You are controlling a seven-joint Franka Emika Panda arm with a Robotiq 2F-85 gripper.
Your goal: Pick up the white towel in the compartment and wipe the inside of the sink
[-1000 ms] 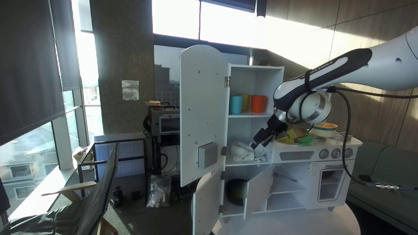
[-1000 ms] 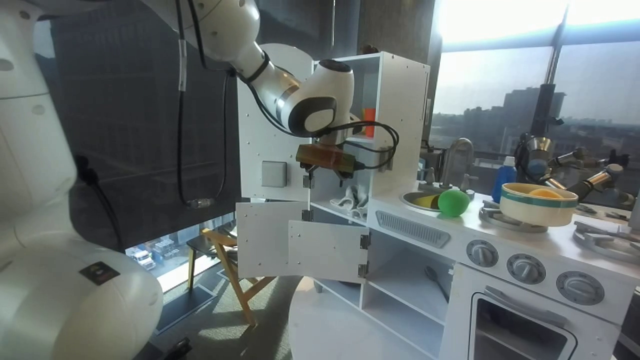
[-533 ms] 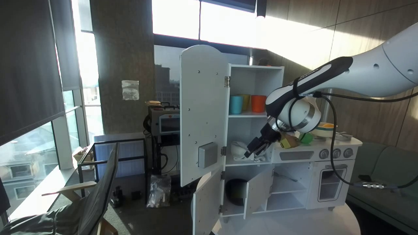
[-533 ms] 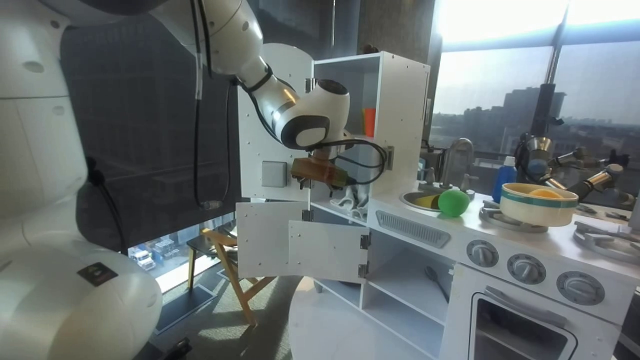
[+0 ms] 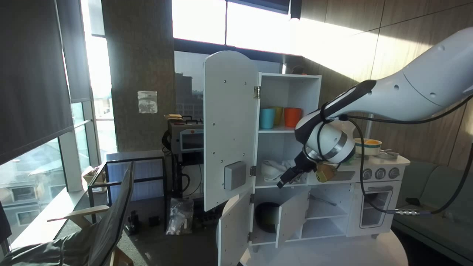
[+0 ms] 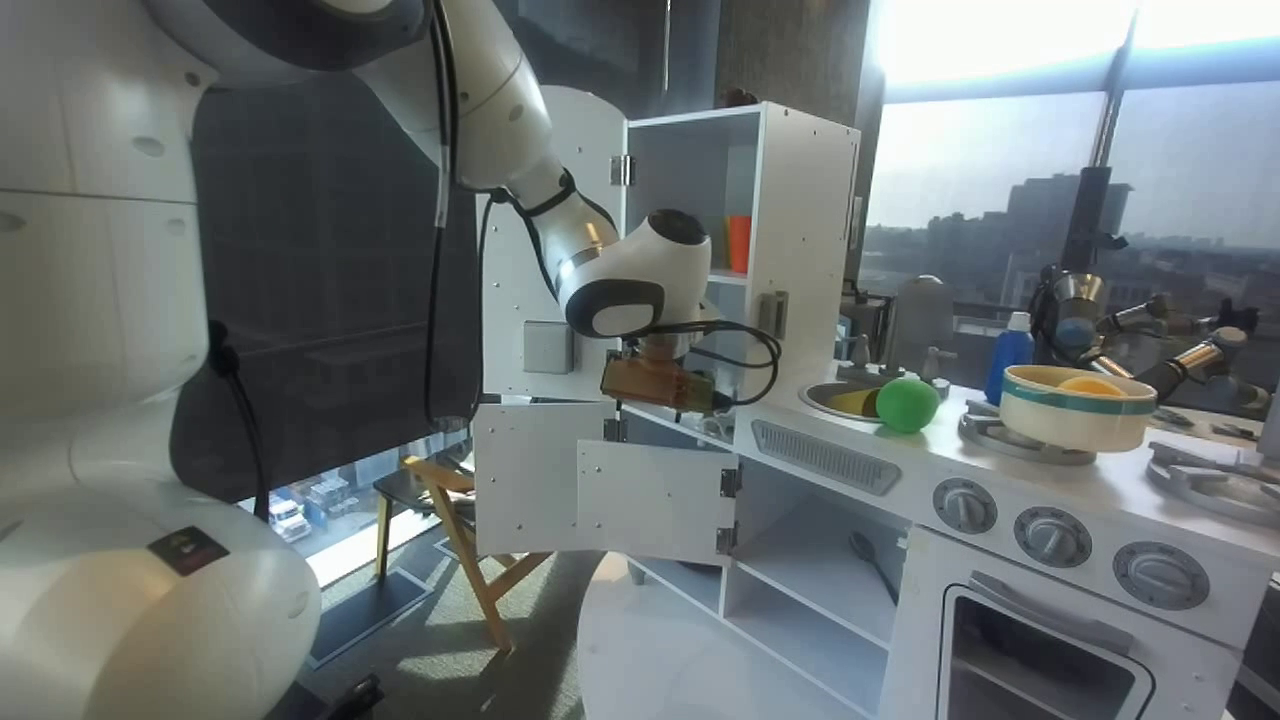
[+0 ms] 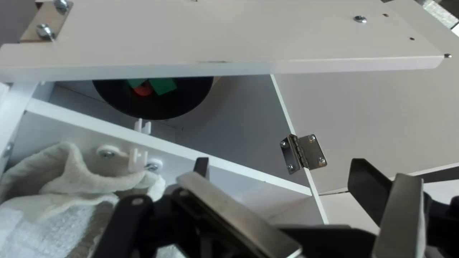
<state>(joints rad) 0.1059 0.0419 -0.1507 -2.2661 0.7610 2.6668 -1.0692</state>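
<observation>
White and crumpled, the terry towel [image 7: 64,222] lies in the boxy white compartment [image 7: 244,190], lower left in the wrist view, outside the wide-parted jaws of the black-and-silver gripper [image 7: 287,190], so grasping it probably calls for a shift toward frame left.

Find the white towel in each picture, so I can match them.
In an exterior view: white towel, right of centre, partly behind the gripper.
In an exterior view: white towel, right of centre, mostly behind the robot arm.
In the wrist view: white towel, lower left.
Shared landmark: the white front edge of its shelf.
</observation>
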